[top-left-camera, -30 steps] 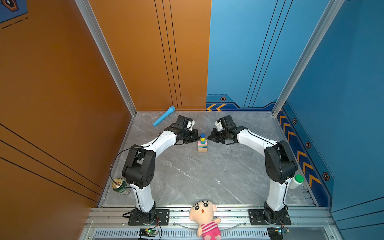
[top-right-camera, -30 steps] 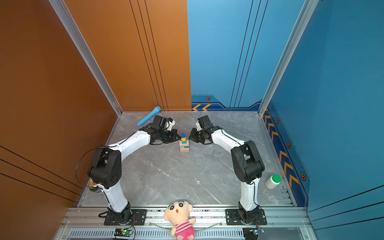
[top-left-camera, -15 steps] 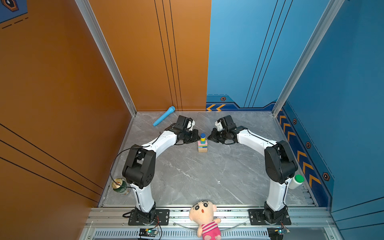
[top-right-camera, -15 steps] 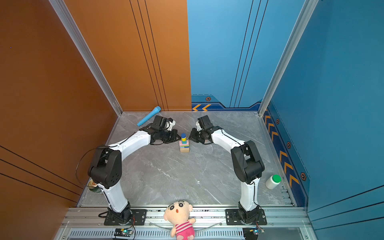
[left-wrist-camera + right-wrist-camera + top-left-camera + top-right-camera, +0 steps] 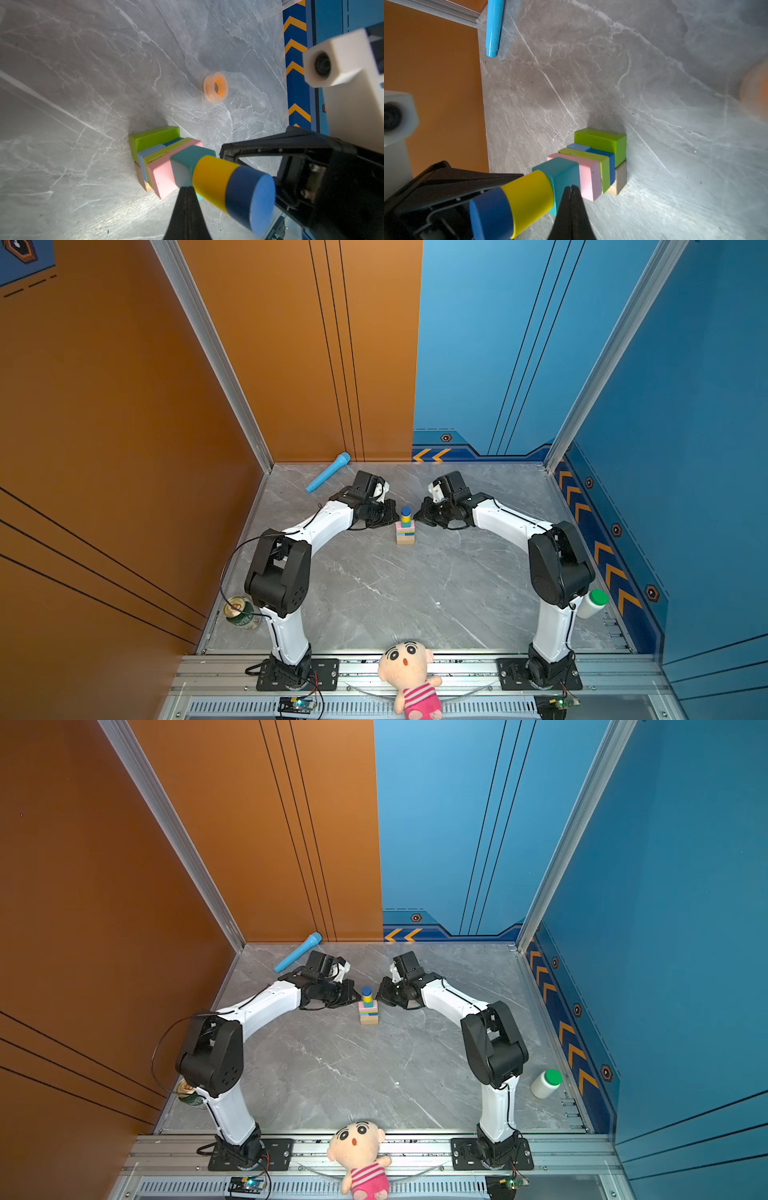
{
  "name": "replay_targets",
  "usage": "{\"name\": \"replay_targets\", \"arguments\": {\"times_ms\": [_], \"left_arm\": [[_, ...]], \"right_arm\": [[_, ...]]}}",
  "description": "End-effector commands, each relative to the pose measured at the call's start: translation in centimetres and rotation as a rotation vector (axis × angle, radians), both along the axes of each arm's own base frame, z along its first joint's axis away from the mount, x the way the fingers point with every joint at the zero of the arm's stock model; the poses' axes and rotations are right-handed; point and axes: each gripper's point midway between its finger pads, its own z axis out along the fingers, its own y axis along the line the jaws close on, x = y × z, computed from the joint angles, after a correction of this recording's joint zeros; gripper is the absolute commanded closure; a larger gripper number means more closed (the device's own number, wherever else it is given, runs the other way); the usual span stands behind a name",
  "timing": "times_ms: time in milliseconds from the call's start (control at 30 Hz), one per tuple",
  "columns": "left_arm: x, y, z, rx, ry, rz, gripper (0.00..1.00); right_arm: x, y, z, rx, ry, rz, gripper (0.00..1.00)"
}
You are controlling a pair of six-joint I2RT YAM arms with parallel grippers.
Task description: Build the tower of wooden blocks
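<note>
Matte painted blocks (image 5: pixel 405 526) stack upright; base brick (image 5: pixel 619 180) looks like bare wood.

My blocks: a plain tan brick (image 5: pixel 619 180), a lime green brick (image 5: pixel 600 140), a light blue cube (image 5: pixel 578 147), a dark blue cube (image 5: pixel 611 164), a second lime green brick (image 5: pixel 604 172), a pink brick (image 5: pixel 589 180), a teal cube (image 5: pixel 562 172), a yellow cylinder (image 5: pixel 529 197) and a dark blue cylinder (image 5: pixel 490 214), its end face a brighter blue. The floor (image 5: pixel 633 62) is grey marble veined white. My left claw (image 5: pixel 187 188) and right claw (image 5: pixel 571 187) are black — my arms (image 5: pixel 324 520) white with black joints. The tape ring (image 5: pixel 215 86) is translucent orange, the microphone (image 5: pixel 493 27) light blue, the chevrons (image 5: pixel 296 45) orange on dark blue.
</note>
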Motion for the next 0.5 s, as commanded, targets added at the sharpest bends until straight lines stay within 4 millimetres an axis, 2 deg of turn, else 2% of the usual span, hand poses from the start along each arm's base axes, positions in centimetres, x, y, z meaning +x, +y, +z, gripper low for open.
{"name": "replay_targets", "arguments": {"times_ms": [0,467], "left_arm": [[0.0,0.8,0.6,0.031,-0.015,0.003,1.0],[-2.2,3.3,-0.7,0.103,0.032,0.036,1.0]], "right_arm": [[-0.3,0.4,-0.2,0.016,0.013,0.001,1.0],[-0.6,-1.5,-0.2,-0.003,0.012,-0.033,1.0]]}}
